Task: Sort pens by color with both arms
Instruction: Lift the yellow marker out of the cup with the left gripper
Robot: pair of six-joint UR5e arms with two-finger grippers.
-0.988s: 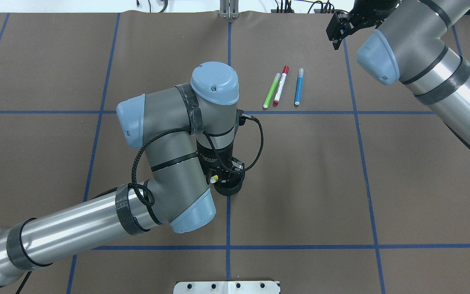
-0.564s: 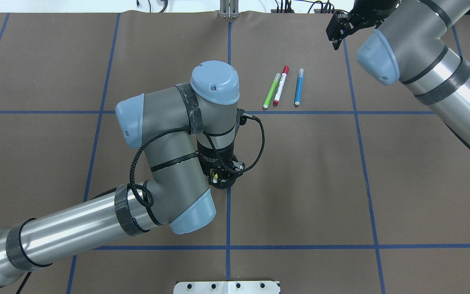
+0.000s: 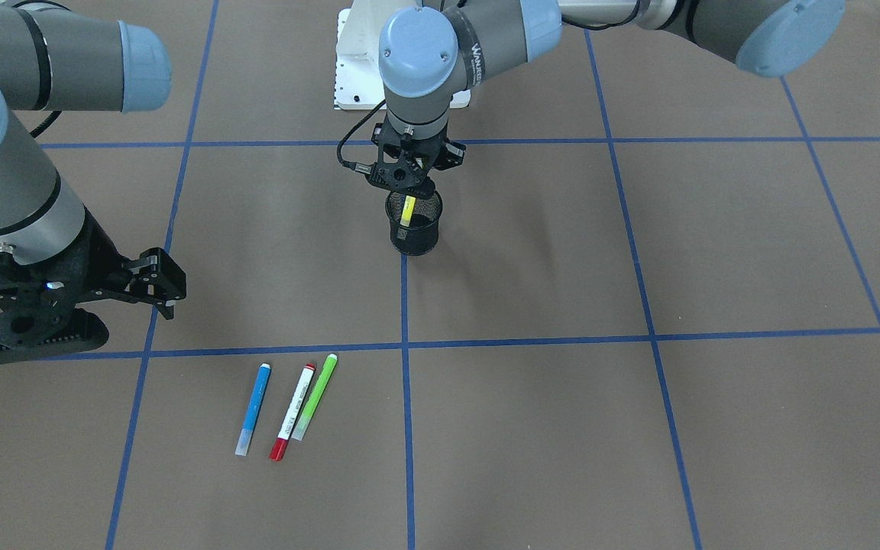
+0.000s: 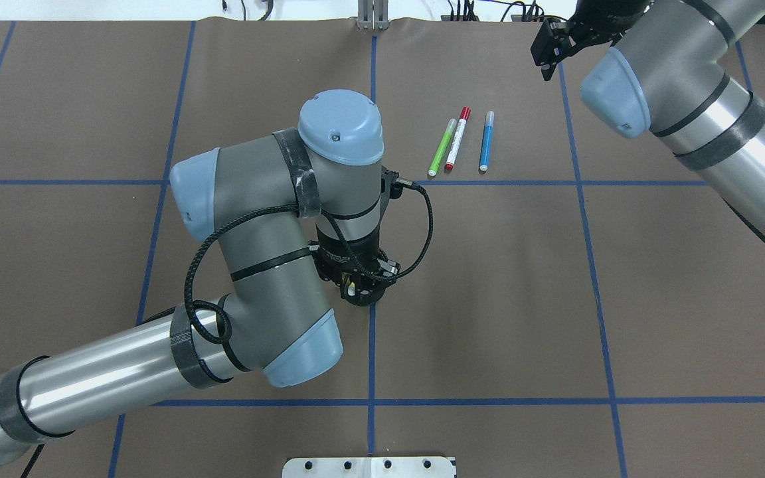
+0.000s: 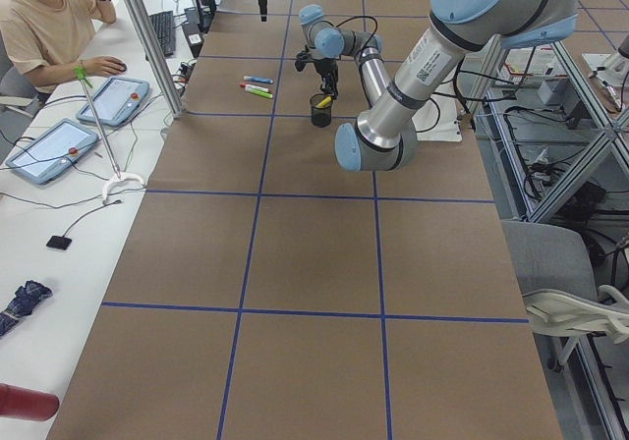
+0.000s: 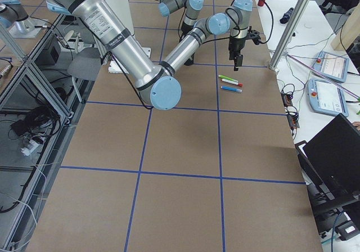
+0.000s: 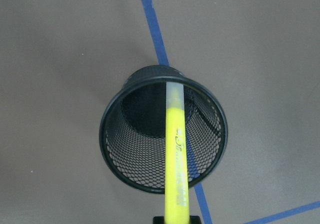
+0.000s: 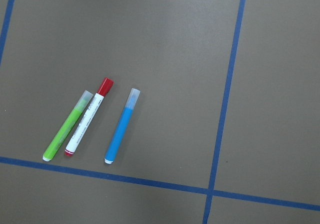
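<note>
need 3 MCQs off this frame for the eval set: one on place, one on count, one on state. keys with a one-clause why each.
1. Where is the lower end of the yellow pen?
A) on a blue tape line
B) inside the black mesh cup
C) on the white base plate

2. How many pens lie flat on the table?
A) two
B) four
C) three

3. The right tool is:
A) open and empty
B) shut on a pen
C) out of every view

Key:
1 B: the left tool holds it upright, and the left wrist view shows its end down past the cup's rim.
2 C: the green pen, red-capped pen and blue pen lie side by side.
3 A: in the front-facing view its jaws stand apart with nothing between them.
</note>
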